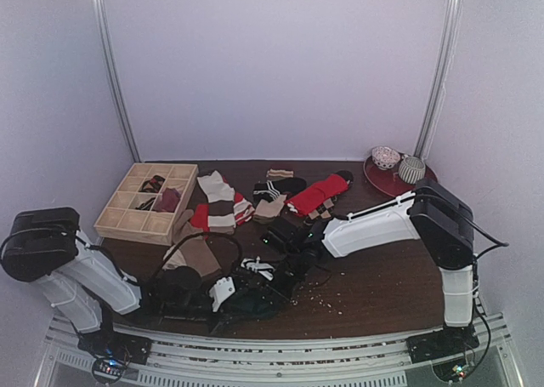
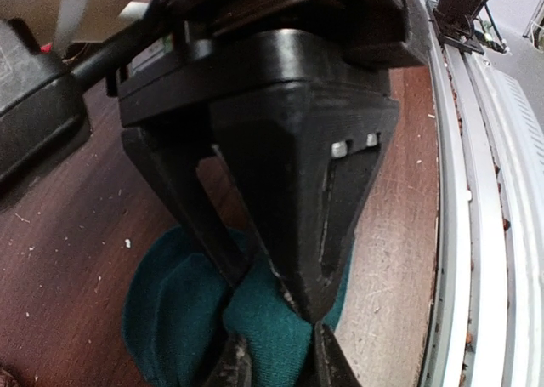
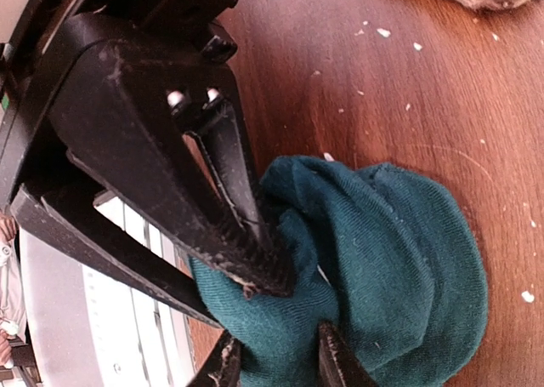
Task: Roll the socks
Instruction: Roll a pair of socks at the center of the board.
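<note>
A bunched dark teal sock roll [image 1: 255, 303] lies on the wooden table near its front edge. My left gripper [image 2: 274, 353] is shut on a fold of the teal sock [image 2: 178, 319]. My right gripper [image 3: 272, 353] is shut on the other side of the same teal sock [image 3: 399, 259]. In the top view both grippers, the left [image 1: 223, 295] and the right [image 1: 285, 283], meet over it. More socks lie mid-table: red ones [image 1: 316, 193], a striped cream, brown and red pile [image 1: 219, 202], tan ones [image 1: 197, 249]. An argyle pair can be made out.
A wooden divided box [image 1: 146, 202] with a few rolled socks stands at back left. A red plate [image 1: 393, 181] with two patterned balls is at back right. The metal rail [image 1: 280, 346] runs along the front edge. Crumbs dot the table.
</note>
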`<state>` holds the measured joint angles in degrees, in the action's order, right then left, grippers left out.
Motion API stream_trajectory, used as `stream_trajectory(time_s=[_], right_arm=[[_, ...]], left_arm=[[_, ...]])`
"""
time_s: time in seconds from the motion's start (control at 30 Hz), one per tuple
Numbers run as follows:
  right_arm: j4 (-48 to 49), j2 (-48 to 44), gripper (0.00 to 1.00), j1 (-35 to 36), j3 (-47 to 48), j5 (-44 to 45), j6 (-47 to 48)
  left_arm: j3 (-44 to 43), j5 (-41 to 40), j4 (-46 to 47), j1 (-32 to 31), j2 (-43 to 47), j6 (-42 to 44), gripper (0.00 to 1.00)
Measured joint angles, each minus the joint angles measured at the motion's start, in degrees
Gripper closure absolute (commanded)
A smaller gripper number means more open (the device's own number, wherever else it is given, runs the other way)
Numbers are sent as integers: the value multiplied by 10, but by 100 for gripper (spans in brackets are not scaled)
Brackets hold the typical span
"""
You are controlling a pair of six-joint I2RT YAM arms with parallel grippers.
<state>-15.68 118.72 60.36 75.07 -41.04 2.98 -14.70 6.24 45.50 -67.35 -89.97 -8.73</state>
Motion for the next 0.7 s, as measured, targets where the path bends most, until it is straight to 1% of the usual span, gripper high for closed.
stream_trajectory(time_s=[0.1, 0.27, 0.4, 0.43, 0.47, 0.5, 0.53, 0.57, 0.63, 0.7], right_arm=[[-3, -3, 73, 0, 0, 5, 0], [-4, -20, 70, 1, -8, 38, -5], [15, -73, 66, 13, -46, 127, -10], [21, -99, 64, 16, -66, 159, -11], [24, -122, 57, 16, -80, 183, -11], [33, -152, 16, 16, -100, 214, -10], [40, -180, 2, 16, -117, 245, -13], [61, -222, 0, 17, -143, 285, -8], [102, -303, 0, 22, -188, 371, 2], [145, -369, 0, 29, -226, 427, 8]], left_arm=[[-1, 3, 15, 0, -13, -8, 100], [-5, -3, 31, 0, -29, -43, 100], [-7, -9, 46, 0, -43, -80, 100], [-7, -10, 51, 0, -47, -88, 100], [-8, -10, 56, 0, -51, -95, 100], [-9, -10, 60, 0, -56, -102, 100], [-12, -10, 63, 0, -60, -106, 100], [-16, -10, 68, 0, -67, -112, 100], [-26, -10, 75, 0, -82, -120, 100], [-33, -8, 82, 0, -92, -125, 100]])
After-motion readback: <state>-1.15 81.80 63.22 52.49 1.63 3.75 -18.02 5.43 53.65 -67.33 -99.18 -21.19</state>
